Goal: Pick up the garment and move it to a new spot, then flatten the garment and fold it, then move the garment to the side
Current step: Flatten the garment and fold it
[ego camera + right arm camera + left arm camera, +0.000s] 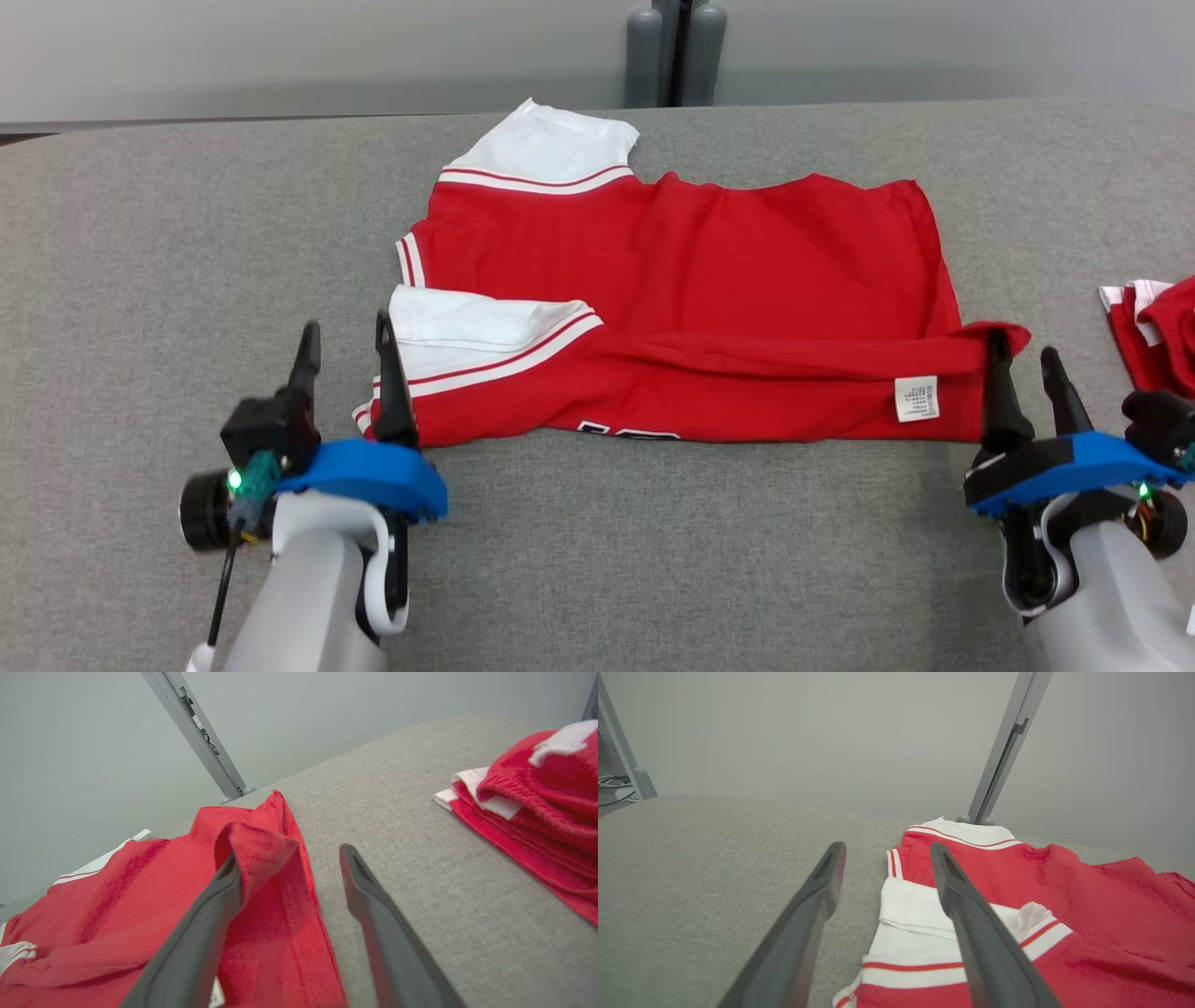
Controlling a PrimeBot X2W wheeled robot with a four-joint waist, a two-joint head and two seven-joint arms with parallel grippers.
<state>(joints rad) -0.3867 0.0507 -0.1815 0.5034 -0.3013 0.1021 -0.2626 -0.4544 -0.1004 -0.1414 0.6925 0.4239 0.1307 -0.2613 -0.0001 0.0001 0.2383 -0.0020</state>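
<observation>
Flat red garment (pixel 691 271), white sleeves, near edge doubled over

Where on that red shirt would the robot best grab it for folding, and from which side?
Probably the near, doubled-over edge of the red shirt, at both ends: the white sleeve by the left end effector and the upturned hem corner by the right end effector, from the robot's side. That edge lies thick and raised, likely easy to pinch.

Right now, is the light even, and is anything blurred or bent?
Head view: soft even light, sharp, faint shadows under the red and white shirt on the grey fabric table. Left wrist view: the left gripper's dark fingers look soft near the lens. Right wrist view: the grey metal post slants, camera tilted.
</observation>
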